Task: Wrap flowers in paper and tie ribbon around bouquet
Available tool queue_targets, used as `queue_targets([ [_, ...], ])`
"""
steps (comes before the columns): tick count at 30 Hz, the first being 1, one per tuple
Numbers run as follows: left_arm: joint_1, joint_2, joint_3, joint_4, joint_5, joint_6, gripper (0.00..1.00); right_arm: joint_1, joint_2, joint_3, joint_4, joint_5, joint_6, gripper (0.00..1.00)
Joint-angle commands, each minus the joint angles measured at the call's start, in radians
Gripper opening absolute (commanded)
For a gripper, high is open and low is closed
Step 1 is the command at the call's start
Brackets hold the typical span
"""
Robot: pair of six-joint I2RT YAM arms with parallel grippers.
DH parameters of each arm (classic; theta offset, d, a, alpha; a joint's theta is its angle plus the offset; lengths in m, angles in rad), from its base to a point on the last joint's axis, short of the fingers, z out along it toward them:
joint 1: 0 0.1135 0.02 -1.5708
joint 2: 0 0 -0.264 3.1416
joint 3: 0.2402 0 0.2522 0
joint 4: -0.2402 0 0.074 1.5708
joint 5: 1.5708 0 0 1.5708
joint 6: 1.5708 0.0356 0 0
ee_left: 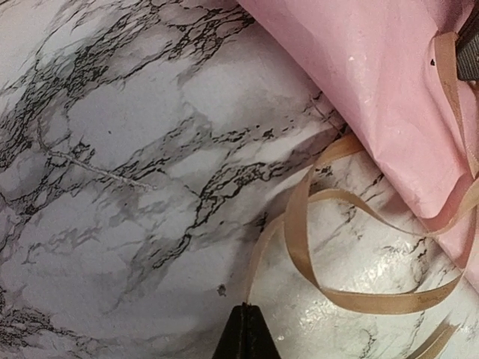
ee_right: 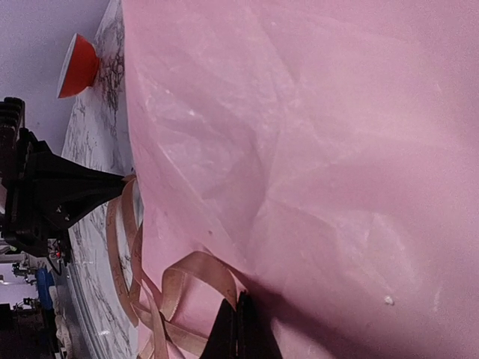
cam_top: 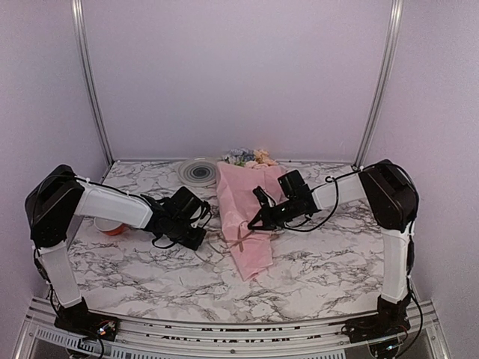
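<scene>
Along the marble bench [cam_top: 322, 262] lies the bouquet [cam_top: 243, 217], a crinkled pink paper cone with blooms [cam_top: 251, 157] at its far end. The tan ribbon [ee_left: 359, 299] loops over its narrow part, pinched by the closed left hand [ee_left: 245, 329] and right hand [ee_right: 236, 329].

- A marble-patterned counter [cam_top: 322, 262], white with grey veining, is shown.
- A pink paper bouquet [cam_top: 241, 213] is laid at the centre, with its blooms toward the far edge.
- A tan ribbon [ee_left: 389, 302] is looped on the counter, just beside the bouquet's narrow end.
- A round grey disc [cam_top: 198, 172] is placed at the far edge.
- An orange-red bowl [cam_top: 112, 228] is seen at the left, partly hidden.
</scene>
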Motion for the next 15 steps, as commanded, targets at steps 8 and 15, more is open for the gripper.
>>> queue_targets([
  [8,0.013,0.025,-0.031,-0.086,-0.041,-0.010,0.00,-0.096,-0.105,0.045,-0.033,0.039,-0.015,0.00],
  [15,0.041,-0.024,-0.066,-0.090,-0.136,-0.046,0.00,-0.211,-0.194,-0.027,-0.035,0.073,-0.011,0.00],
])
